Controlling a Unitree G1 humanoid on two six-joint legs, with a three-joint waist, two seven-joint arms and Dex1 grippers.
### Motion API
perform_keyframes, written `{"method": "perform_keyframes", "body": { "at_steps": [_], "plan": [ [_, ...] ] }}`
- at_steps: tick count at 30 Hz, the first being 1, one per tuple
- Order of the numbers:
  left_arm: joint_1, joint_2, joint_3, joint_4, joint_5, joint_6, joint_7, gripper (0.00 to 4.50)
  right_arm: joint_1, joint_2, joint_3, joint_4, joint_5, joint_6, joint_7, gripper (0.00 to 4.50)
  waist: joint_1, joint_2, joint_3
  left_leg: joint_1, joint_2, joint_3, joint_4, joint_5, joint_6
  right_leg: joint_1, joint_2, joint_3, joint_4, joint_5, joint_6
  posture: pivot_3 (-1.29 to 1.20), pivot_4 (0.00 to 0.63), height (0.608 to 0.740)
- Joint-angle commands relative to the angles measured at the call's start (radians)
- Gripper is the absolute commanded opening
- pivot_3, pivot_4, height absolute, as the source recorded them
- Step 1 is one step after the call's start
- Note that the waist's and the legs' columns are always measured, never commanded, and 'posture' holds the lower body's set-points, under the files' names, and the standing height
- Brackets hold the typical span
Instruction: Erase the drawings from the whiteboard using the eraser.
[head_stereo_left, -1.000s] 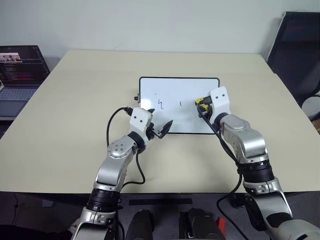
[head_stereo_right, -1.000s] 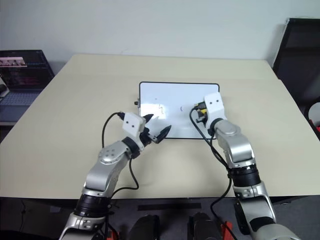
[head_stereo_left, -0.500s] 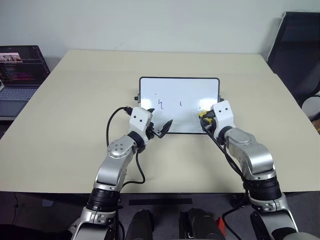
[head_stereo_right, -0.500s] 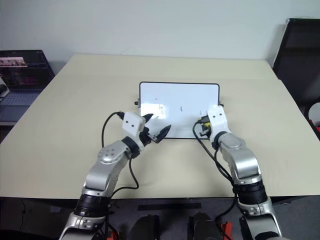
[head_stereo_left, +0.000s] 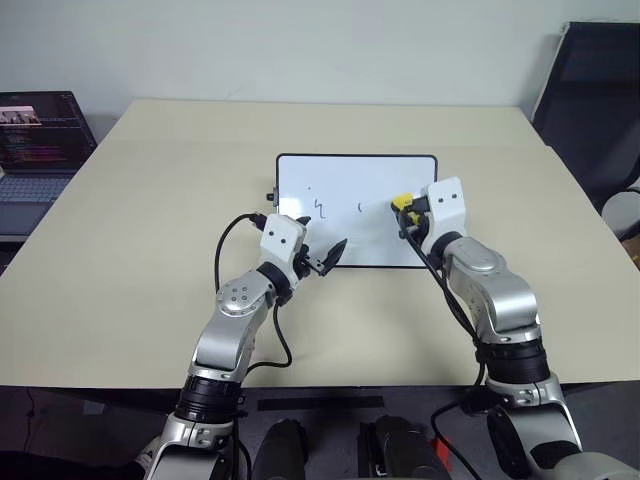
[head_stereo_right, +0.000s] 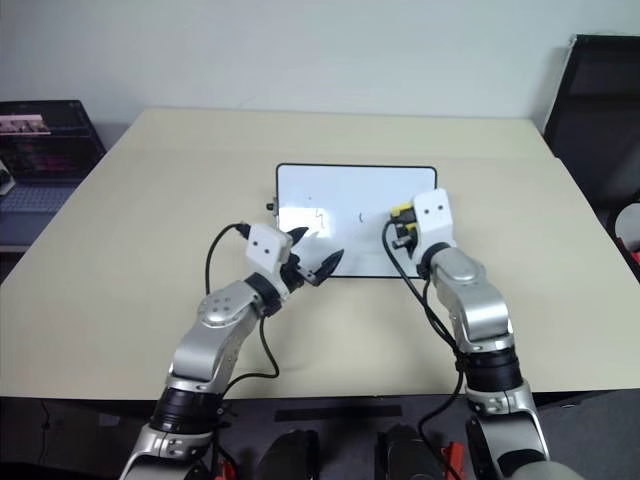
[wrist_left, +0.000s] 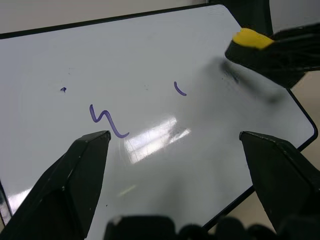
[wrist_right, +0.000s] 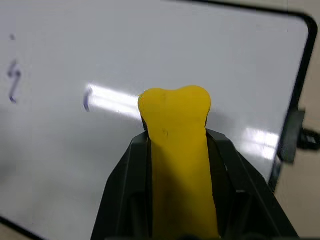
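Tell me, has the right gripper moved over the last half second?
Yes. The right gripper, shut on the eraser, went from the whiteboard's near right corner up toward its middle.

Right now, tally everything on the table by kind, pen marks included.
Whiteboard: 1
Eraser: 1
Pen marks, a zigzag, a short curve, a dot: 3
Total: 5

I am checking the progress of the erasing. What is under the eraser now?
Under the eraser, held in the right gripper, lies bare whiteboard. The drawings lie off to one side. Whether it touches the board cannot be seen.
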Motion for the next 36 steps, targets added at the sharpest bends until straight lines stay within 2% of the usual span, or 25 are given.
{"method": "perform_keyframes", "body": {
  "at_steps": [1, 9, 20, 32, 36],
  "plan": [
    [-0.015, -0.001, 0.004, -0.036, -0.009, -0.015, -0.002, 4.5, -0.028, 0.007, 0.007, 0.025, -0.012, -0.031, -0.004, 1.08, 0.001, 0.0, 0.0, 0.0, 0.0, 0.0, 0.0, 0.0, 0.0, 0.0, 0.0, 0.0, 0.0, 0.0, 0.0, 0.0, 0.15, 0.74],
    [0.0, -0.001, 0.005, -0.061, -0.009, -0.006, 0.008, 4.5, -0.034, -0.026, 0.047, 0.044, -0.074, 0.071, -0.028, 1.08, 0.003, 0.0, 0.0, -0.001, 0.0, 0.0, 0.001, 0.0, 0.0, -0.001, -0.001, 0.0, 0.001, 0.0, 0.0, 0.0, 0.15, 0.74],
    [0.006, 0.001, 0.007, -0.066, -0.008, -0.004, 0.011, 4.5, 0.046, -0.087, 0.049, -0.034, -0.084, 0.144, 0.01, 1.08, 0.005, 0.0, 0.0, -0.001, 0.0, 0.0, 0.001, 0.0, 0.0, 0.0, -0.001, 0.0, 0.001, 0.0, 0.0, 0.0, 0.15, 0.74],
    [-0.009, 0.004, 0.001, -0.049, -0.006, -0.012, -0.003, 4.5, 0.085, -0.12, 0.03, -0.085, -0.074, 0.141, 0.032, 1.08, 0.005, 0.0, 0.0, 0.0, 0.0, 0.0, 0.002, 0.0, 0.0, 0.0, -0.001, 0.0, 0.001, 0.0, 0.0, 0.0, 0.15, 0.74],
    [-0.01, 0.004, -0.001, -0.049, -0.006, -0.012, -0.005, 4.5, 0.107, -0.11, 0.004, -0.117, -0.051, 0.04, 0.052, 1.08, 0.006, 0.0, 0.0, 0.0, 0.0, 0.0, 0.002, 0.0, 0.0, 0.0, -0.001, 0.0, 0.0, 0.0, 0.001, 0.0, 0.15, 0.74]
  ]
}}
